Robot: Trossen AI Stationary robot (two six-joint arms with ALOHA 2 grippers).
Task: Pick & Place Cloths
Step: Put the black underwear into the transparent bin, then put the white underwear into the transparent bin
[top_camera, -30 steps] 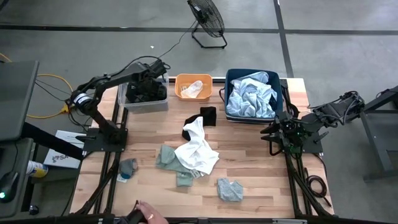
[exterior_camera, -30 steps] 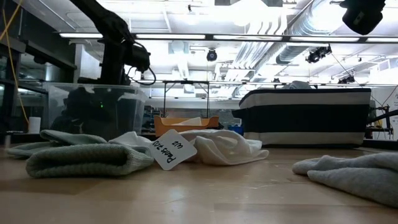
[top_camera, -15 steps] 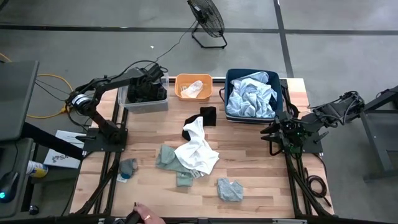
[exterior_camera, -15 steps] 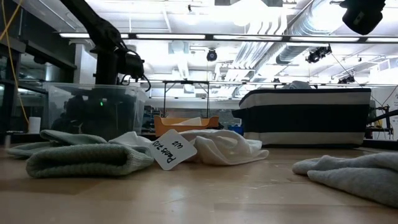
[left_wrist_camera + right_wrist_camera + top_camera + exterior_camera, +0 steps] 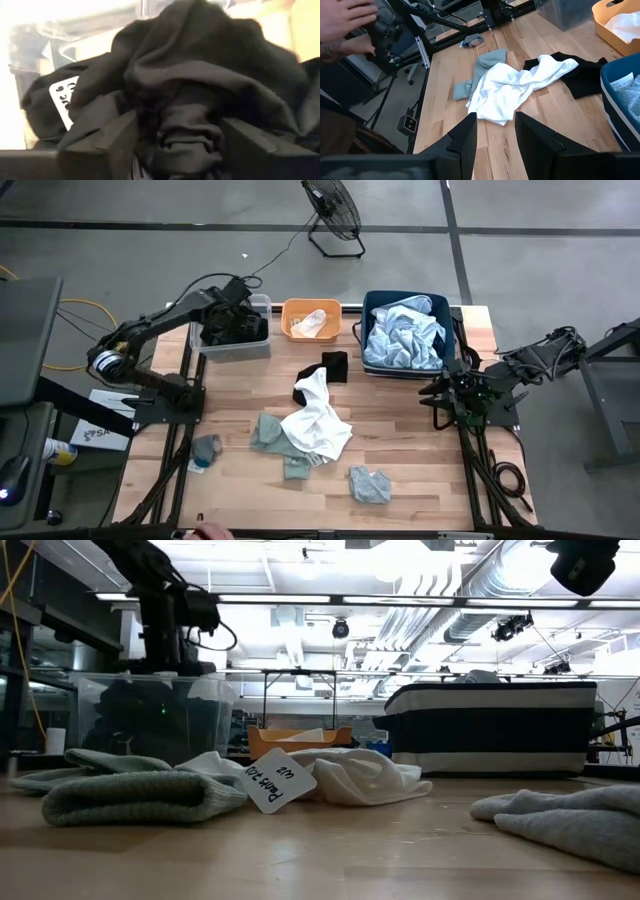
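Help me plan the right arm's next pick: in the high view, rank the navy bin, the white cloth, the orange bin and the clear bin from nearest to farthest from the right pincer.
From the right pincer, at the table's right edge:
1. Navy bin, far right corner.
2. White cloth, mid-table.
3. Orange bin, far middle.
4. Clear bin, far left, under the left pincer.

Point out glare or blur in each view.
Low view: ceiling lights glare, near grey-green cloth soft. Left wrist view: blown-out white behind the black cloth, fingers blurred. High and right wrist views: evenly lit, white cloth sharp.
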